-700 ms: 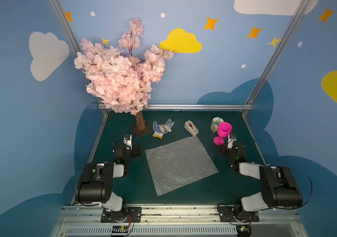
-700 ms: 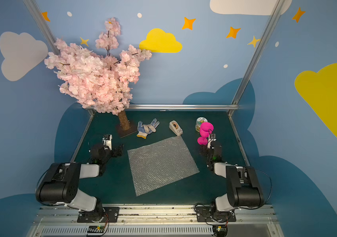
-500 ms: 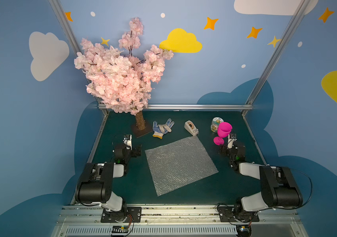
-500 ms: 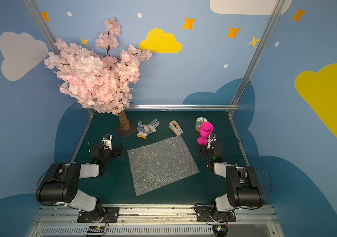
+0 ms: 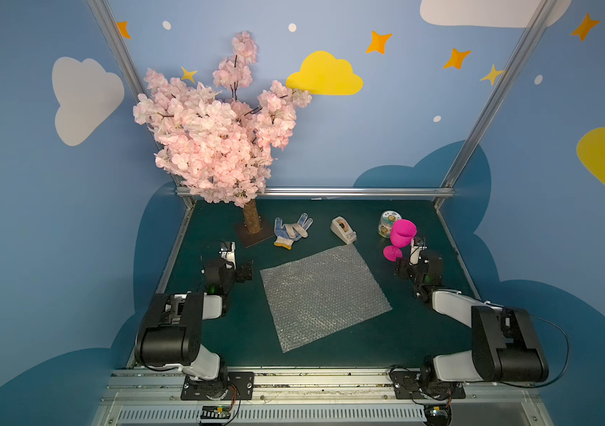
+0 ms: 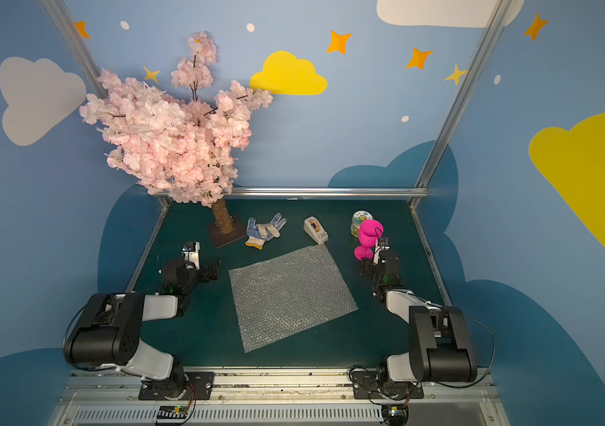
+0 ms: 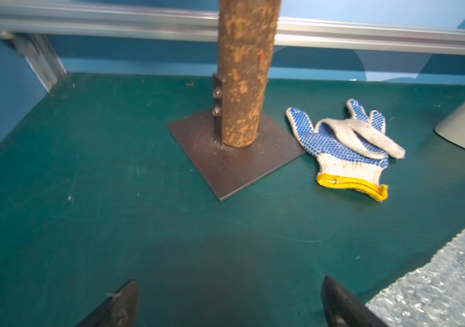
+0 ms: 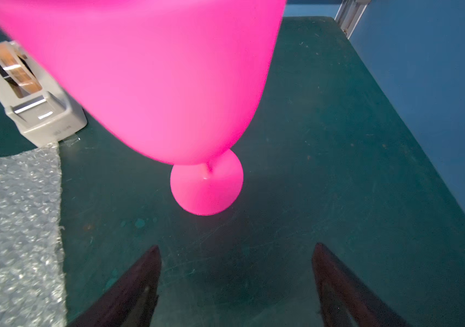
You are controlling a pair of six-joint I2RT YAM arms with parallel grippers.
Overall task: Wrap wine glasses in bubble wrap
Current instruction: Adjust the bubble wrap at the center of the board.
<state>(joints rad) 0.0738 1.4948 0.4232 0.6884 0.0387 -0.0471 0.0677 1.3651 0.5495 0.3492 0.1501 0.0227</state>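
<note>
Both left fingers [image 7: 120, 304] and right fingers [image 8: 135, 286] are open and empty.
The right ones should pinch the pink glass [image 5: 402, 233] softly at its stem, by the table's [image 5: 422, 332] right edge, without tipping it.

The bubble wrap [image 5: 324, 297] lies flat on the middle of the bench [image 5: 367, 210], with one corner pointing toward the far edge. The tape dispenser [image 5: 343, 229] sits just behind that corner. The glove [image 5: 291, 230] lies to the left of the dispenser. Left of the glove, just beside it, the tree [image 5: 219, 140] stands on its base plate [image 7: 234, 161] near the far left corner. The jar [image 5: 387, 221] stands near the far right corner. The wine glass [image 5: 401, 233] stands upright just in front of the jar, to the right of the bubble wrap and apart from it. The right gripper [image 8: 236, 249] sits just in front of the glass's foot without touching it. The left gripper [image 7: 228, 286] sits near the left edge, in front of the base plate.
</note>
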